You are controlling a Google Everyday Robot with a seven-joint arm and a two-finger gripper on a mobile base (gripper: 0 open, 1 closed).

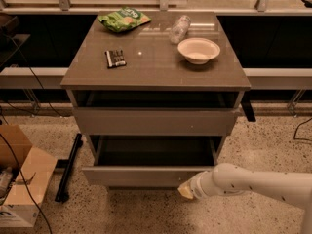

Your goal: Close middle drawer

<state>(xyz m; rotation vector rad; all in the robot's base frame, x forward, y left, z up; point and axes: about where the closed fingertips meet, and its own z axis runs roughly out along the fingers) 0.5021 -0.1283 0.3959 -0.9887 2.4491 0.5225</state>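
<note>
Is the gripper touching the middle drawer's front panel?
Yes. In the camera view the gripper overlaps the lower right front edge of the middle drawer; the drawer has slid inward with it.

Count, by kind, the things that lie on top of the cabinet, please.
Green snack bag: 1
Clear bottle: 1
White bowl: 1
Small dark packet: 1
Total: 4
The gripper is low, at the front panel of the middle drawer, which is open.
</note>
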